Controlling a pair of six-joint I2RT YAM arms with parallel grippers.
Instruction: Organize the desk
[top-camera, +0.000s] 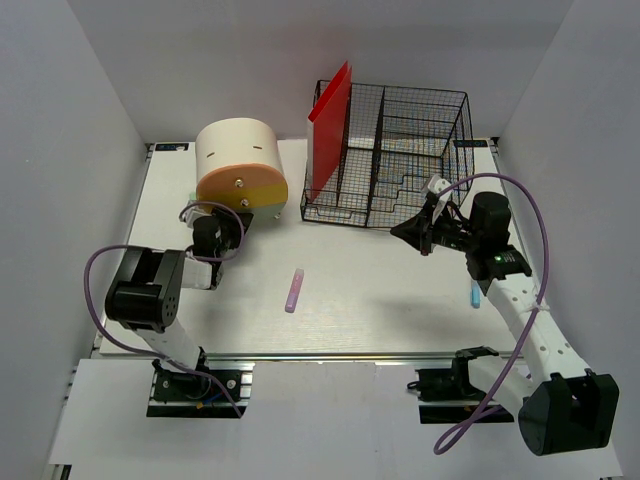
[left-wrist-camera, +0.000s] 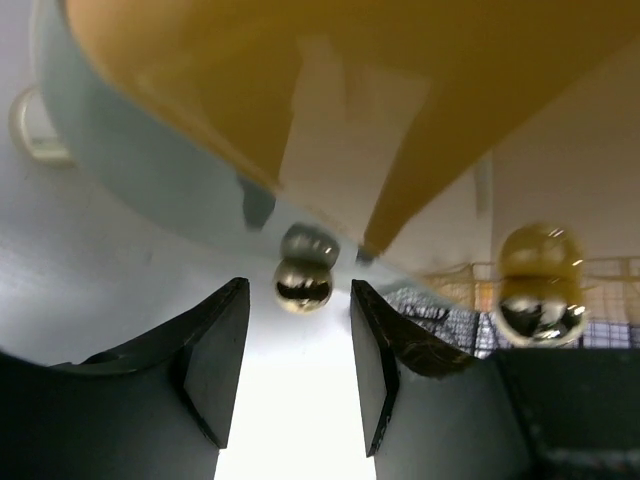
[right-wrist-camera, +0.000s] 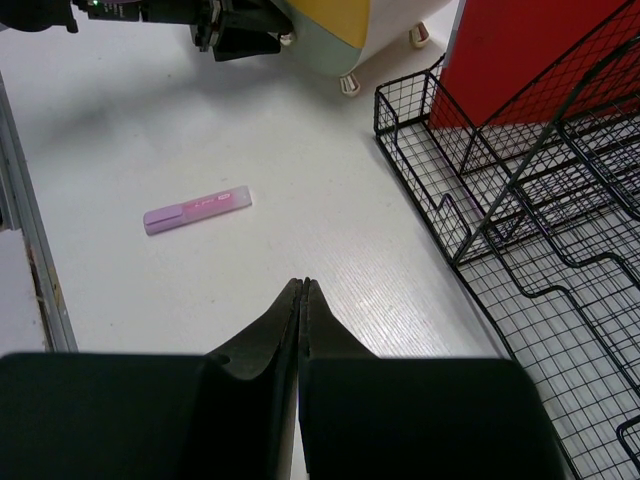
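The large flat white desk (top-camera: 380, 300) fills the middle of the top view. Left of centre, the left gripper (left-wrist-camera: 297, 290) has its fingers spread, and a shiny gold ball knob (left-wrist-camera: 302, 284) on the cream-and-orange rounded drawer box (top-camera: 240, 165) sits just ahead of the gap. Right of centre, beside the black wire basket (top-camera: 400, 150), the right gripper (right-wrist-camera: 302, 285) has its fingers pressed together on nothing. A pink plastic marker (top-camera: 293, 290) lies mid-frame.

Each arm consists of white link sections joined by black cylindrical motor housings. The left arm (top-camera: 150, 295) and right arm (top-camera: 527, 325) each carry a purple cable (top-camera: 500, 177) looped externally. The left tool (left-wrist-camera: 298, 335) and right tool (right-wrist-camera: 302, 288) have matte black, tapered fingers. A green lamp (top-camera: 497, 262) glows on the right arm.
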